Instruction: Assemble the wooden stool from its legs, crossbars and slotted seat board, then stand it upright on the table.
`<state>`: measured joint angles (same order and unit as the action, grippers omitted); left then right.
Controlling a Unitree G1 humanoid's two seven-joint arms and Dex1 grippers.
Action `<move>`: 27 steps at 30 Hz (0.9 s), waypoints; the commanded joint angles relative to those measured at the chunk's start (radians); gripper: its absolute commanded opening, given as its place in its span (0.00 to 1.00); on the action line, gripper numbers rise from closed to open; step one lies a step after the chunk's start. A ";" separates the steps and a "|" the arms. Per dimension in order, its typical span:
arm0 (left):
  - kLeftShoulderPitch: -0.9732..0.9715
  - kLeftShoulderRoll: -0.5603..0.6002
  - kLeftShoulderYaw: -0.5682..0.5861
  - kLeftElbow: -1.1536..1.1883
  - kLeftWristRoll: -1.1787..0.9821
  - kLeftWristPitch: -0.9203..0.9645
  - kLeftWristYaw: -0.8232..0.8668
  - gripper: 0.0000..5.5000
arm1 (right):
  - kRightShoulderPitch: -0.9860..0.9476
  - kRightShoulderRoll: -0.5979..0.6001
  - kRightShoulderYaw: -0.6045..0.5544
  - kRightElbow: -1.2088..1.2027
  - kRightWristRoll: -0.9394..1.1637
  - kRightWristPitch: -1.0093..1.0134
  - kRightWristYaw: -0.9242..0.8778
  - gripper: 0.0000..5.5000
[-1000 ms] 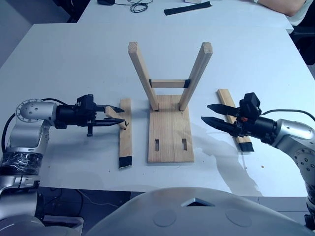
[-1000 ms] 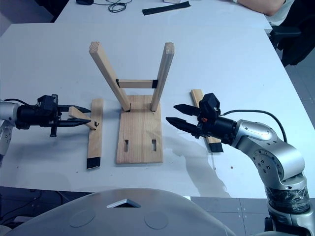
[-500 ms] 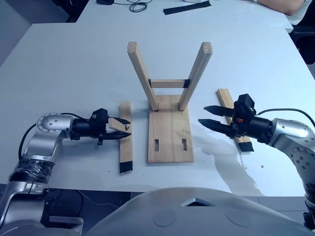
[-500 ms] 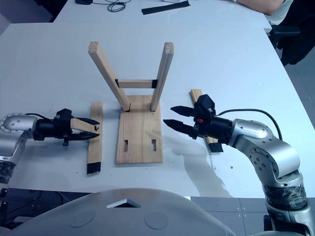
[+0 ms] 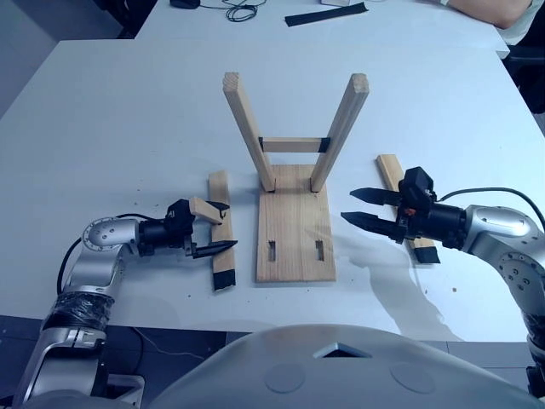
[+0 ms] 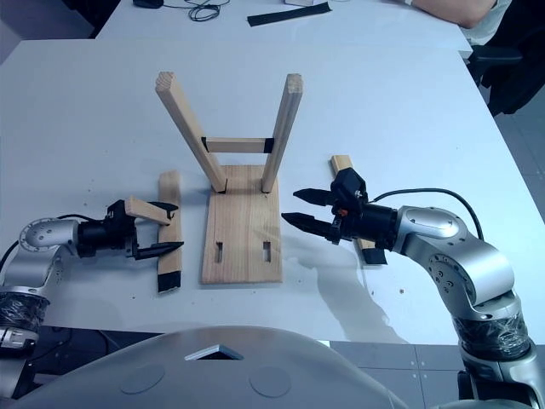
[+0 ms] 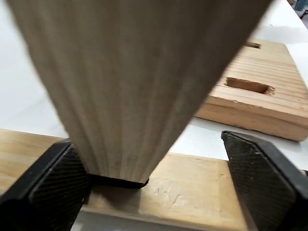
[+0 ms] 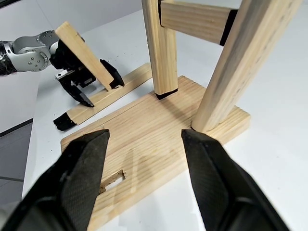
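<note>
The slotted seat board [image 5: 294, 223] lies flat mid-table. Two legs [image 5: 245, 128] joined by a crossbar [image 5: 294, 145] stand in its far slots, and its two near slots [image 5: 271, 250] are empty. Left of it lies a loose leg [image 5: 220, 239] with a short crossbar [image 5: 204, 209] sticking up from it. My left gripper [image 5: 223, 228] is open, its fingers [image 7: 48, 187] straddling that crossbar [image 7: 134, 86]. My right gripper [image 5: 347, 207] hovers open by the board's right edge. Behind it another leg [image 5: 390, 173] lies partly hidden.
The white table [image 5: 128, 111] has free room at the far left and far right. A black strip [image 5: 324, 14] and cables [image 5: 238, 10] lie on the table behind. The front edge runs just below the board.
My left arm has come down and its gripper has opened around the loose leg's crossbar; the leg has turned slightly. My right gripper has edged left towards the board.
</note>
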<state>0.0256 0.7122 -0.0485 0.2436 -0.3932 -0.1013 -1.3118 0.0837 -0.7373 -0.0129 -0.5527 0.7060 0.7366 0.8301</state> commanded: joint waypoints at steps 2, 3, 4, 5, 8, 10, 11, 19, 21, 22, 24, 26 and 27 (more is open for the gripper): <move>-0.013 0.002 0.015 -0.040 -0.022 0.076 -0.004 0.80 | -0.015 -0.003 0.006 0.009 -0.018 -0.021 0.008 0.50; -0.021 0.000 0.020 -0.047 -0.029 0.090 -0.002 0.80 | -0.015 -0.002 0.008 0.009 -0.020 -0.023 0.008 0.50; -0.028 -0.001 0.026 -0.054 -0.034 0.100 0.002 0.80 | -0.014 0.000 0.011 0.008 -0.021 -0.026 0.008 0.50; -0.036 -0.001 0.031 -0.061 -0.039 0.112 0.004 0.80 | -0.011 0.001 0.013 0.006 -0.023 -0.028 0.007 0.50; -0.049 -0.005 0.044 -0.090 -0.056 0.146 0.008 0.80 | -0.003 0.002 0.020 0.002 -0.027 -0.037 0.006 0.50; -0.054 -0.007 0.052 -0.110 -0.069 0.167 0.009 0.80 | -0.001 0.001 0.021 0.001 -0.029 -0.040 0.009 0.50; -0.057 -0.008 0.054 -0.115 -0.071 0.172 0.009 0.80 | -0.001 0.001 0.021 0.002 -0.030 -0.041 0.010 0.50; -0.069 -0.011 0.066 -0.123 -0.071 0.188 0.003 0.80 | 0.001 0.000 0.028 0.007 -0.043 -0.051 0.016 0.50; -0.077 -0.013 0.074 -0.124 -0.078 0.199 0.009 0.80 | 0.001 0.002 0.029 0.008 -0.047 -0.053 0.017 0.50; -0.081 -0.014 0.079 -0.124 -0.081 0.205 0.012 0.80 | 0.000 0.003 0.030 0.008 -0.049 -0.053 0.018 0.50; -0.091 -0.014 0.090 -0.127 -0.093 0.222 0.016 0.80 | 0.000 0.005 0.032 0.009 -0.053 -0.055 0.020 0.50; -0.100 -0.014 0.098 -0.132 -0.106 0.240 0.018 0.80 | 0.003 0.006 0.032 0.008 -0.056 -0.058 0.019 0.50; -0.101 -0.013 0.102 -0.136 -0.112 0.249 0.017 0.80 | 0.004 0.007 0.033 0.008 -0.057 -0.059 0.019 0.50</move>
<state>-0.0557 0.6960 0.0369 0.1216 -0.4928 0.1246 -1.3014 0.0878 -0.7308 0.0146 -0.5450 0.6600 0.6869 0.8489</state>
